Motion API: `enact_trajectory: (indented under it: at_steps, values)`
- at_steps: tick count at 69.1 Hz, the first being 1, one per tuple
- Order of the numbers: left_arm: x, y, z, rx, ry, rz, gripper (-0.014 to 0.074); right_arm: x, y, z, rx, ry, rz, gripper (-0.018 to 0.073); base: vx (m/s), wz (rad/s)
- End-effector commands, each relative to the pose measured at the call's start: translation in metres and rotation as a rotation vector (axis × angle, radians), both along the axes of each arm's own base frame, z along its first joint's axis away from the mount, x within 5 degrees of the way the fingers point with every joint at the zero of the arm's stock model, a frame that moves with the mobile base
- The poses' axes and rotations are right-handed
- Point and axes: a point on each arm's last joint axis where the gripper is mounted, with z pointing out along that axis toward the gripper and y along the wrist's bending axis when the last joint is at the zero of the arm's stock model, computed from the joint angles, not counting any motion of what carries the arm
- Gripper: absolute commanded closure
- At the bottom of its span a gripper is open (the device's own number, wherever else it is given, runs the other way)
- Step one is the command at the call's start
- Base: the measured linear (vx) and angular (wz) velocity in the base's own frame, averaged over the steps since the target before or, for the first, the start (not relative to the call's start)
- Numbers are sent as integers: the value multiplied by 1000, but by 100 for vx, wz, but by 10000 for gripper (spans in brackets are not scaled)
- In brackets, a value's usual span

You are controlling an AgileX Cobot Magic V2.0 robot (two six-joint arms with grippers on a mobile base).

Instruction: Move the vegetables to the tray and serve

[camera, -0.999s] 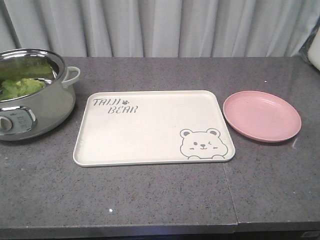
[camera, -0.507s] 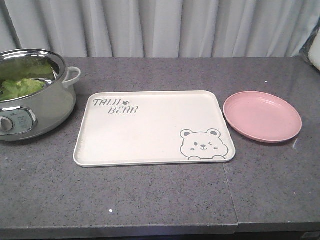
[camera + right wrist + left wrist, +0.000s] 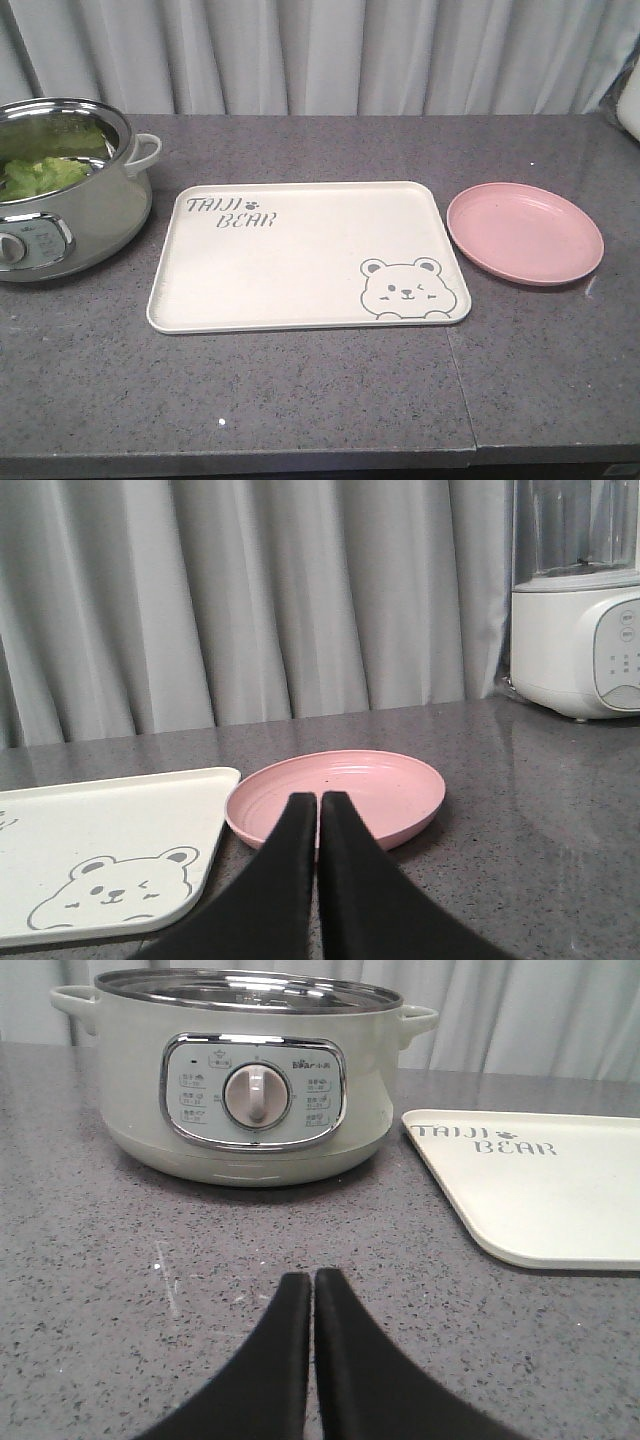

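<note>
1. Low in each wrist view, the left gripper (image 3: 311, 1278) and the right gripper (image 3: 318, 798) hover over the grey counter (image 3: 300, 390), black fingers pressed together.
2. Centre of the front view: the tray (image 3: 300, 260) lies flat, with the pink plate (image 3: 525, 235) just right of it.
3. Upper left, the vegetables (image 3: 40, 172) sit inside the pot (image 3: 95, 220), apart from the tray.
4. Furthest back is the curtain (image 3: 350, 55).

Left pincer (image 3: 312, 1280), right pincer (image 3: 318, 802): fingers together.
</note>
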Motion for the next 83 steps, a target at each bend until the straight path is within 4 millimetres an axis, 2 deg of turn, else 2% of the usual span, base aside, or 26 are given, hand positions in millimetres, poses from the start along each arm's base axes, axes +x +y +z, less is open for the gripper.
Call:
enact_trajectory:
  at_steps: [1, 52, 61, 74, 83]
  values:
    - [1, 1, -2, -9, -59, 9, 602, -1, 0, 2, -19, -68, 2, 562, 0, 0]
    - [1, 1, 0, -9, -76, 10, 602, -1, 0, 2, -19, -69, 2, 562, 0, 0]
    - [1, 1, 8, -11, -167, 16, 602, -1, 1, 3, -11, -75, 4, 562, 0, 0]
    - [-3, 3, 31, -6, -399, 32, 602, -1, 0, 5, 69, -107, 8, 562, 0, 0]
    - [-5, 3, 38, -4, -479, 38, 602, -2, -1, 6, 116, -113, 9, 562, 0, 0]
